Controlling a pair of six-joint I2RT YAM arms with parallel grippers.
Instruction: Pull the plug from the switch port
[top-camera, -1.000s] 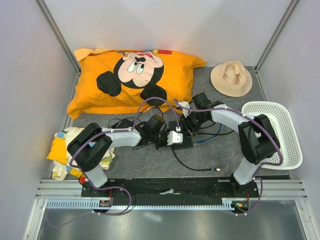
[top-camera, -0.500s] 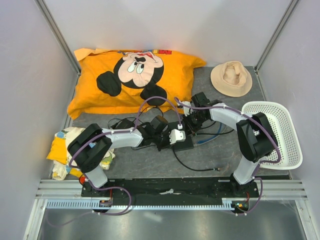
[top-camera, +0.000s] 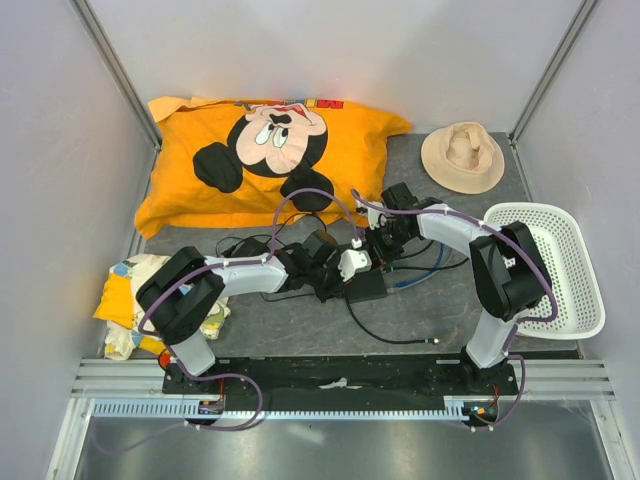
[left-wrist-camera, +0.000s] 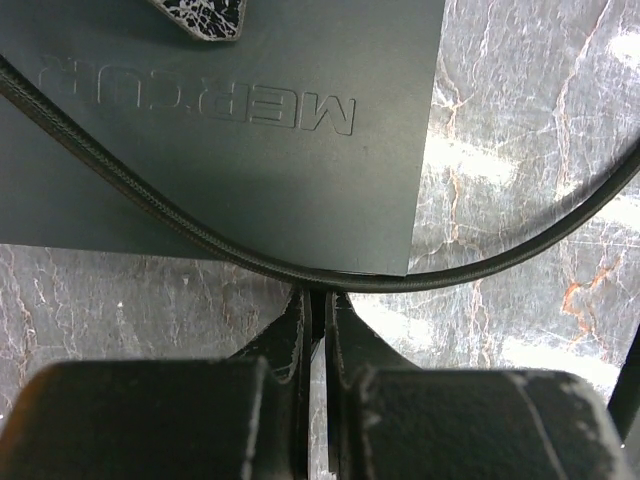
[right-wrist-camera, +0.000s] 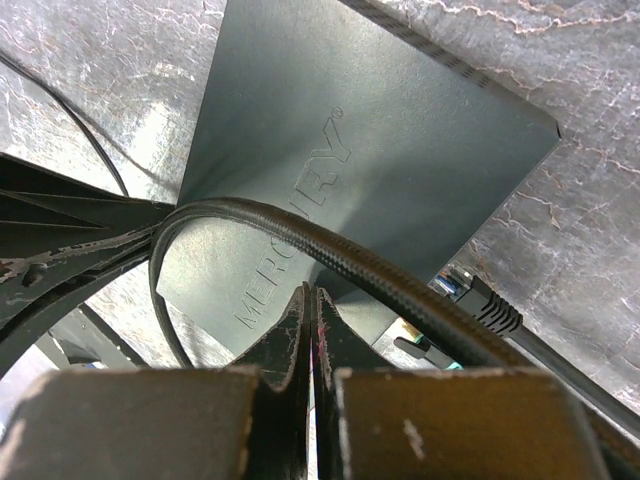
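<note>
Evidently the switch (right-wrist-camera: 330, 130) lay flat mid-table, its plug (right-wrist-camera: 468, 292) at the casing's 4 o'clock edge (seating unclear). Both the right gripper (right-wrist-camera: 310, 300) and the left gripper (left-wrist-camera: 318, 300) were clenched empty. Plug judged light, rigid, with a brittle latch; grasp its boot, not the limp cable (right-wrist-camera: 560, 360).

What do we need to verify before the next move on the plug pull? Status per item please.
1. Plug located: ok, by the switch edge in the right wrist view.
2. Plug seated in a port: cannot tell.
3. Right fingers on the plug: not ok, shut and empty, plug off to one side.
4. Left fingers bracing the switch: cannot tell, shut, tips at its edge.
5. Braided cable clear of the fingers: not ok, it arcs over the switch right ahead of both pairs.
</note>
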